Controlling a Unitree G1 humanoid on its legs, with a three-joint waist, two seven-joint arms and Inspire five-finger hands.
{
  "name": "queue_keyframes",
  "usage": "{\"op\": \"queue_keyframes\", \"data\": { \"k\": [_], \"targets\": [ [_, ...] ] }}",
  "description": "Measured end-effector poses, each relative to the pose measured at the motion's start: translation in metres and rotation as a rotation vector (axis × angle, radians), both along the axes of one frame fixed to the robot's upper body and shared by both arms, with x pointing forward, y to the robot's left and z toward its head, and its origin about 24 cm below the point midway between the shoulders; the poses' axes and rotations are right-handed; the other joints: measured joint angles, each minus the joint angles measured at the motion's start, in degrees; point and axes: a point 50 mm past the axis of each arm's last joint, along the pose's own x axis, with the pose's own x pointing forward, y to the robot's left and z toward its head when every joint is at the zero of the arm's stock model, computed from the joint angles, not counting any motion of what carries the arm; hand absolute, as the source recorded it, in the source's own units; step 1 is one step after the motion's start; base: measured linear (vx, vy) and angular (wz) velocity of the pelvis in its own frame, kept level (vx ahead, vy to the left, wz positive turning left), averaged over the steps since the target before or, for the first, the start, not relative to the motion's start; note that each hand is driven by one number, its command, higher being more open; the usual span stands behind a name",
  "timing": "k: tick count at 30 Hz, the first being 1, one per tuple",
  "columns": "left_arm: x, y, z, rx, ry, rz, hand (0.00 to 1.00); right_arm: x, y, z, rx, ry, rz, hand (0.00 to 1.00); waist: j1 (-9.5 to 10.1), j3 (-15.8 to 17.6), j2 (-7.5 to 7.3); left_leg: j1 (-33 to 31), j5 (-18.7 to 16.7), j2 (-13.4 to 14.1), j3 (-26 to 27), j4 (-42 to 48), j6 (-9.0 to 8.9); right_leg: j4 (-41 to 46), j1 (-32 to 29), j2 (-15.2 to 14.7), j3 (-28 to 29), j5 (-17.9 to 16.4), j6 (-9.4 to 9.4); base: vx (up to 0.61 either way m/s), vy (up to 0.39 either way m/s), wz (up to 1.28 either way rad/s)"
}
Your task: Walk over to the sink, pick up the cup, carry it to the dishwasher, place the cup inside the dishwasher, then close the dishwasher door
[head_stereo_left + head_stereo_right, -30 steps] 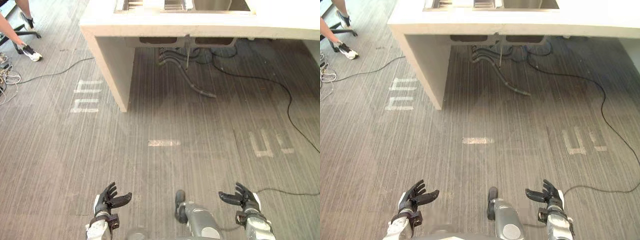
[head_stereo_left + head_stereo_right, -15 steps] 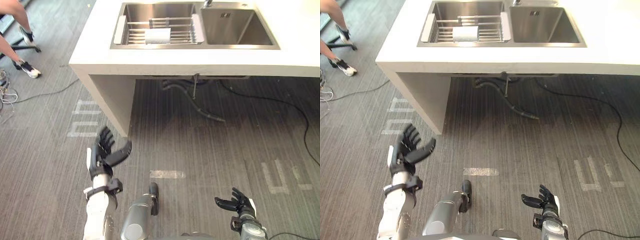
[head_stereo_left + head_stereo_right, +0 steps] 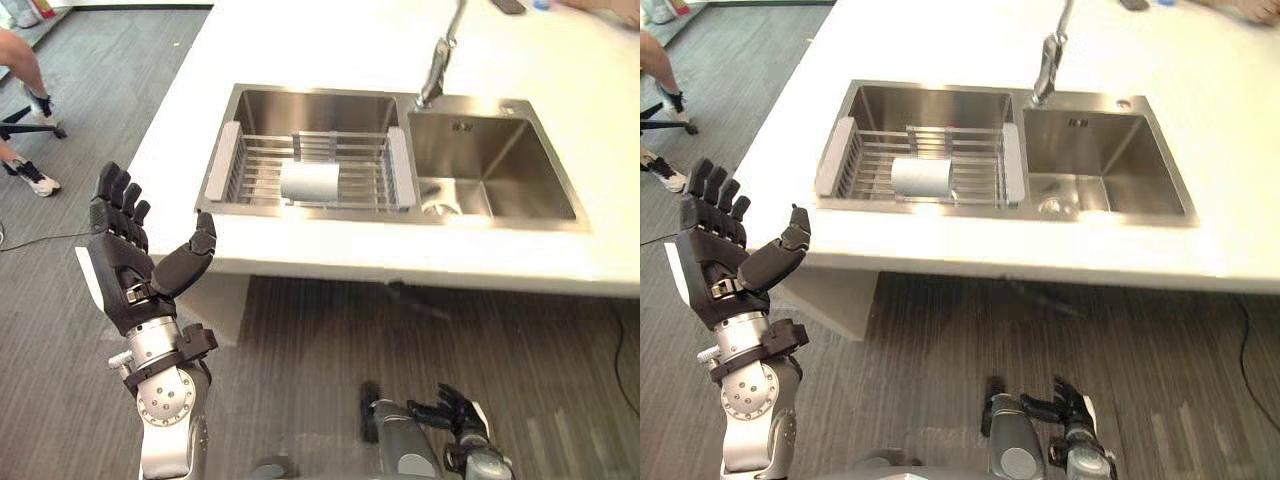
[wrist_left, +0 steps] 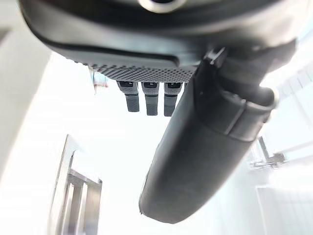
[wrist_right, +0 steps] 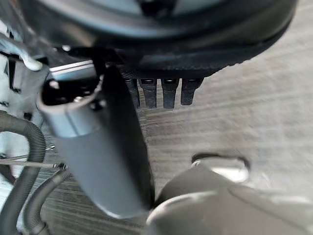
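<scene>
My left hand (image 3: pixel 128 268) spread open and empty, right hand (image 3: pixel 455 412) slack and empty at five o'clock, I needed to reach toward two o'clock and wrap the sideways cup (image 3: pixel 310 183) squarely.

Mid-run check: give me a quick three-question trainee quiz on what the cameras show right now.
1. True or false: the cup lies on its side on the rack in the left basin of the sink.
2. Fill in: the right hand, low over the floor, holds ____.
3. The left hand is: A) open, raised beside the counter; B) shut on the cup; C) inside the sink.
Key: 1 true; 2 nothing; 3 A.
</scene>
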Motion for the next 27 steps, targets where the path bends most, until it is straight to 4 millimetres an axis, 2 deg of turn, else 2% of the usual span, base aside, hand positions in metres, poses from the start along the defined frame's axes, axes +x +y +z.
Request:
{"op": "queue_keyframes", "data": {
  "k": [1,2,4,5,8,9,10,11,12,13,14,18,21,23,27],
  "targets": [
    [0.004,0.0,-0.001,0.006,0.008,-0.012,0.9,-0.001,-0.001,0.0,-0.001,0.002,0.002,0.9,-0.15,0.05,-0.03,-1.58,1.67,0.36,0.09,4.23,0.12,-1.57,1.88,0.01,-0.62,-0.26,-0.18,0.56,-0.315,0.63],
    [0.013,-0.001,-0.002,0.045,0.031,-0.04,0.9,-0.003,-0.003,0.0,0.0,0.008,0.007,0.9,-0.07,0.38,-0.55,-5.91,2.18,1.93,0.92,15.39,0.03,-6.94,8.4,0.28,-1.52,-0.28,-0.3,0.43,-0.229,0.46],
    [0.017,0.001,-0.002,0.084,0.043,-0.061,0.9,-0.005,-0.004,0.0,-0.002,0.004,0.008,0.9,0.05,0.3,-0.95,-8.75,-0.44,2.93,2.74,19.42,0.22,-10.58,13.62,0.35,-2.15,-0.38,-0.51,0.38,-0.162,0.25],
    [0.019,0.003,0.004,0.139,0.038,-0.076,0.9,-0.003,-0.008,0.003,-0.013,-0.015,0.01,0.9,0.26,0.03,-1.28,-12.03,-1.64,2.88,3.76,17.61,0.46,-13.17,16.44,-0.1,-2.25,-0.39,-0.52,0.33,-0.088,0.08],
    [0.025,0.003,0.016,0.233,0.011,-0.104,0.9,0.0,-0.012,0.006,-0.021,-0.033,0.013,0.9,1.01,0.01,-1.29,-16.68,-1.09,1.85,3.12,8.02,0.06,-15.24,18.71,-0.93,-2.23,-0.4,-0.37,0.26,0.014,-0.02],
    [0.027,0.001,0.02,0.261,0.002,-0.125,0.9,-0.001,-0.013,0.006,-0.02,-0.029,0.016,0.9,1.07,-0.14,-1.04,-17.12,3.09,0.51,1.56,0.02,0.11,-15.32,19.56,-1.26,-2.16,-0.7,0.11,0.2,0.115,-0.1],
    [0.027,-0.003,0.022,0.279,-0.004,-0.154,0.9,-0.006,-0.014,0.005,-0.019,-0.018,0.019,0.9,1.11,-0.84,0.11,-17.23,13.75,-0.05,-0.33,-6.34,0.23,-15.39,20.54,-0.6,-1.83,-1.9,2.05,0.21,0.139,-0.16],
    [0.027,-0.004,0.023,0.295,-0.005,-0.174,0.9,-0.008,-0.014,0.004,-0.016,-0.009,0.018,0.9,1.1,-1.06,0.38,-17.12,14.34,0.1,-0.67,-7.09,-0.66,-15.53,21.05,0.07,-1.46,-2.92,3.08,0.2,0.15,-0.03],
    [0.028,-0.008,0.023,0.34,0.011,-0.212,0.9,-0.012,-0.004,-0.001,0.013,0.011,0.01,0.9,0.44,-1.68,-1.3,-16.41,14.03,-1.3,-0.81,-7.85,-0.25,-15.22,21.01,-1.26,-1.33,-3.3,3.39,0.21,0.166,0.0],
    [0.029,-0.013,0.021,0.404,0.036,-0.265,0.9,-0.017,0.003,-0.004,0.039,0.02,0.008,0.9,0.58,-2.44,-2.95,-15.34,14.61,-2.43,0.42,-10.76,0.47,-15.19,20.42,-2.76,-0.21,-3.62,3.74,0.19,0.151,0.02],
    [0.029,-0.015,0.02,0.428,0.05,-0.284,0.9,-0.017,0.005,-0.005,0.047,0.021,0.008,0.9,0.6,-2.64,-3.36,-14.82,14.9,-2.99,0.91,-11.84,0.81,-15.3,20.34,-3.29,0.37,-3.63,3.77,0.14,0.126,-0.12],
    [0.03,-0.027,0.013,0.538,0.11,-0.414,0.9,-0.018,0.009,-0.006,0.065,0.023,0.026,0.9,-0.17,-2.87,-3.65,-10.72,15.95,-5.18,3.41,-16.64,2.19,-16.11,21.29,-5.58,2.94,-3.58,3.85,0.09,0.103,-0.22],
    [0.03,-0.032,0.01,0.614,0.138,-0.477,0.9,-0.017,0.012,-0.007,0.069,0.028,0.055,0.9,-0.57,-3.04,-3.72,-9.21,17.25,-5.28,4.23,-19.64,2.08,-16.9,21.25,-5.65,3.39,-3.17,4.53,0.02,0.008,-0.15],
    [0.03,-0.037,0.004,0.667,0.173,-0.531,0.9,-0.018,0.013,-0.007,0.07,0.037,0.071,0.9,-1.05,-3.12,-3.58,-7.76,19.61,-5.2,4.46,-23.68,1.69,-17.62,21.04,-5.15,3.48,-2.87,5.03,-0.04,-0.05,-0.07],
    [0.029,-0.048,-0.007,0.723,0.222,-0.622,0.9,-0.02,0.013,-0.008,0.061,0.048,0.088,0.9,-1.61,-3.22,-3.44,-5.63,21.93,-4.34,4.81,-27.59,1.15,-17.68,21.09,-4.07,3.86,-2.85,5.04,-0.05,-0.051,-0.07]
  ]
}}
